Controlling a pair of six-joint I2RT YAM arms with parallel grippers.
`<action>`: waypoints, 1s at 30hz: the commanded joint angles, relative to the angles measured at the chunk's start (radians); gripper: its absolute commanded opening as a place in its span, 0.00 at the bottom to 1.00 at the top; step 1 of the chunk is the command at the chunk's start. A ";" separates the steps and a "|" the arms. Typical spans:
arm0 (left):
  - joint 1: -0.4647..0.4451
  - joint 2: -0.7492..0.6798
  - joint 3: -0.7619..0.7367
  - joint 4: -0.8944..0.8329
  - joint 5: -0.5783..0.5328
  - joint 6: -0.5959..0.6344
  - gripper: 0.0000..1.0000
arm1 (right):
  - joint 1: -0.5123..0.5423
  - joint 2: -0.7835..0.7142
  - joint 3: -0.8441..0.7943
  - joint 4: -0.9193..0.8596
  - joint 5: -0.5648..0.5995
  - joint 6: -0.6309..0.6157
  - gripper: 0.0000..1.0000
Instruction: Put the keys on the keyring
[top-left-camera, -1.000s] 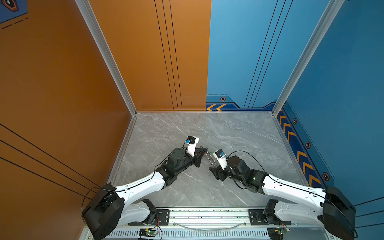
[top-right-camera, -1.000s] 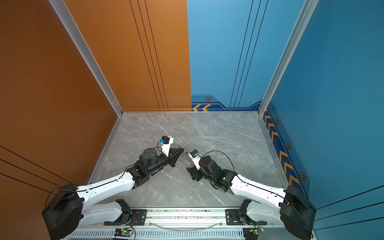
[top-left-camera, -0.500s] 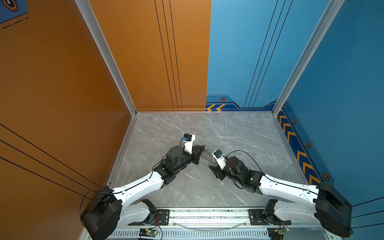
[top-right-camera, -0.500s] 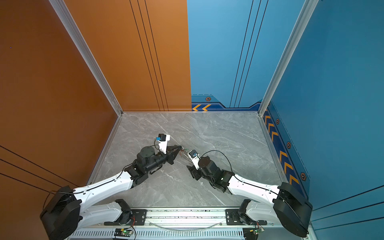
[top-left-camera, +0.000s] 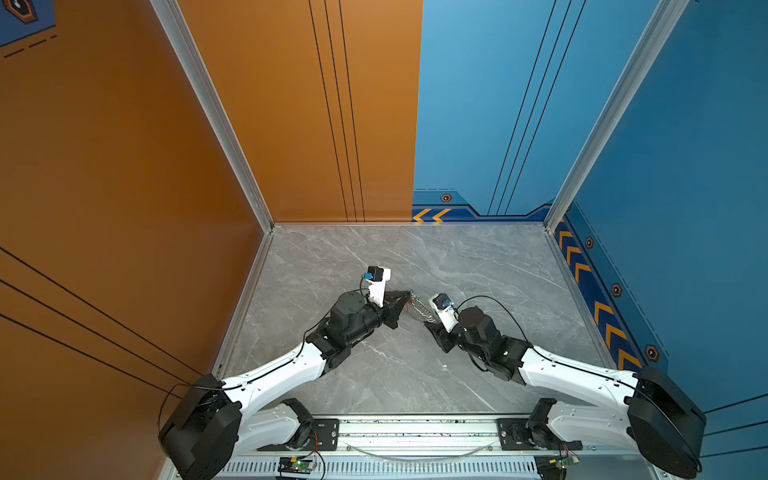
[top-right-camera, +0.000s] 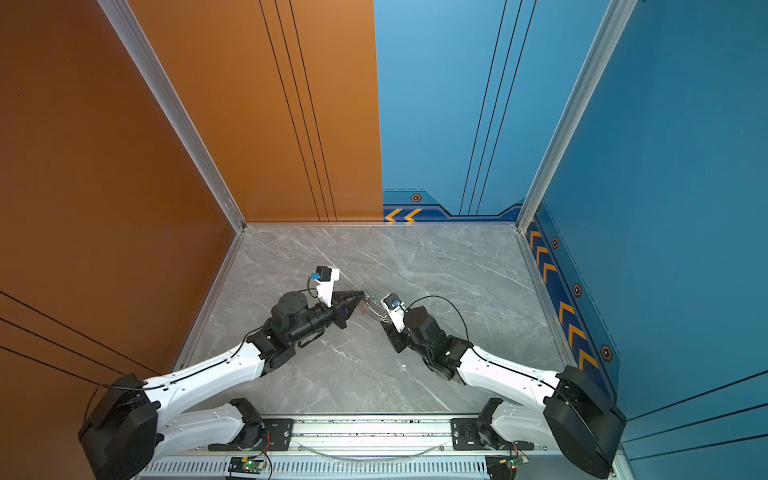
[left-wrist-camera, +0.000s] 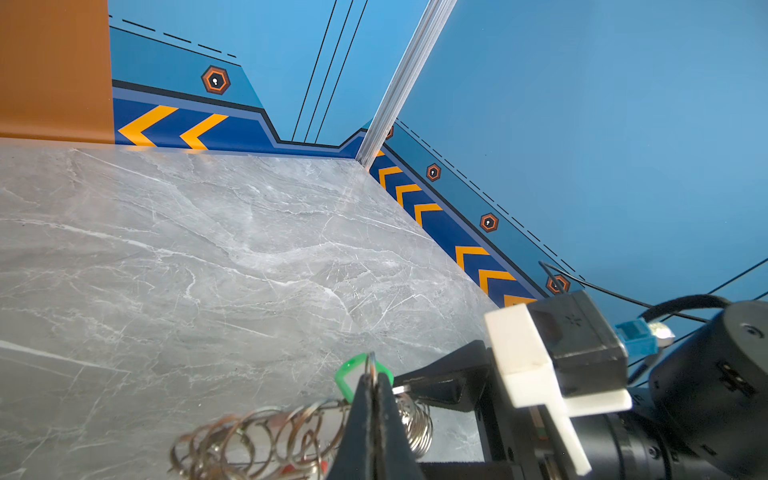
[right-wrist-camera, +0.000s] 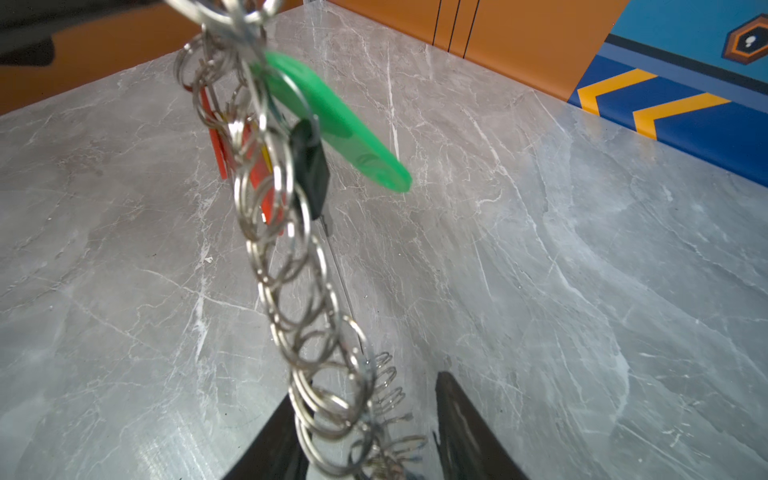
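The keyring (right-wrist-camera: 299, 299) hangs as a chain of silver wire rings between the two grippers, also seen in both top views (top-left-camera: 420, 308) (top-right-camera: 376, 309). My left gripper (left-wrist-camera: 372, 376) is shut on a ring at its upper end, beside the green key tag (left-wrist-camera: 344, 374). The keys hang from the upper rings: a green tag (right-wrist-camera: 345, 129), red-orange tags (right-wrist-camera: 259, 178) and a black piece (right-wrist-camera: 311, 166). My right gripper (right-wrist-camera: 365, 390) stands open round the chain's lower end. The rings lie against one finger (right-wrist-camera: 278, 432); the other finger (right-wrist-camera: 457, 415) is apart from them.
The grey marble tabletop (top-left-camera: 478, 266) is walled in orange on the left (top-left-camera: 124, 208) and blue on the right (top-left-camera: 685, 187). The arms' base rail (top-left-camera: 415, 432) runs along the front edge. The right wrist camera (left-wrist-camera: 573, 332) sits close to my left gripper.
My right gripper's jaws have narrowed around the lower end of the keyring. The left gripper has carried its end of the chain a little further back and stayed shut.
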 joint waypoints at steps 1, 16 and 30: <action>0.013 -0.021 0.046 0.033 0.026 -0.019 0.00 | -0.004 0.014 -0.015 0.055 -0.020 -0.008 0.43; 0.014 -0.018 0.064 0.033 0.073 -0.049 0.00 | -0.002 0.063 0.000 0.095 -0.003 -0.034 0.38; 0.024 -0.024 0.065 -0.016 0.024 -0.042 0.00 | 0.006 0.037 0.002 0.075 -0.046 -0.033 0.18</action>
